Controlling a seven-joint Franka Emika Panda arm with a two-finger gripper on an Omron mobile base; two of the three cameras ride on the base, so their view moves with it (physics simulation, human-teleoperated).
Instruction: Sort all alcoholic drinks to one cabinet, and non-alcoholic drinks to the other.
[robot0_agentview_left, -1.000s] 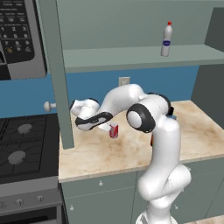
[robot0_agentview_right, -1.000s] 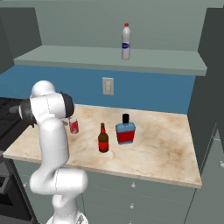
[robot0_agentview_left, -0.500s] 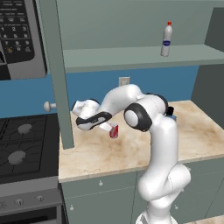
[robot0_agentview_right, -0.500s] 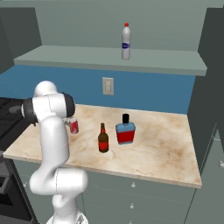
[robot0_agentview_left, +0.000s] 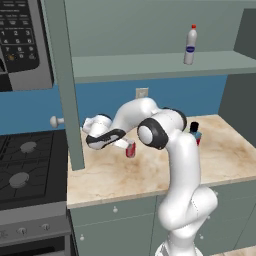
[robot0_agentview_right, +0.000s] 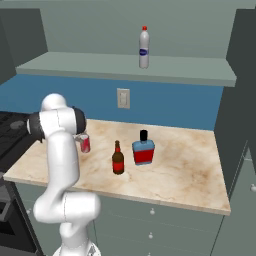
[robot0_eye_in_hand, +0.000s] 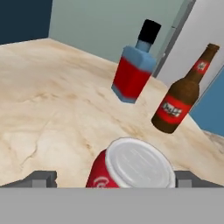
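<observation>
**Reaching for the soda can**

Gripper (robot0_eye_in_hand: 111, 178) stood wide, nothing held, one finger tip on either side of the red soda can (robot0_eye_in_hand: 129, 168) in the hand view. Can upright on the counter (robot0_agentview_right: 185, 165), near the wall side, left of the other drinks in the right base view (robot0_agentview_right: 85, 143). Brown beer bottle (robot0_agentview_right: 118, 158) just right of the can, well apart from it; squat red-and-blue bottle (robot0_agentview_right: 143, 149) just beyond the beer bottle, not touching it. White plastic bottle (robot0_agentview_right: 144, 47) already up on the open cabinet shelf (robot0_agentview_right: 90, 68), high above the can.

Judged step: grasp the can, a non-alcoholic drink, probably bound for the shelf beside the white bottle. Best done by centring the can between the tips, going lower to grip the body below the silver top, then closing gently and lifting straight up before swinging. Risk judged: tipping the can with one finger if off centre.

Against half a second earlier: hand closer to the can in the left base view (robot0_agentview_left: 130, 149); bottles unmoved; opening unchanged, wide.
</observation>
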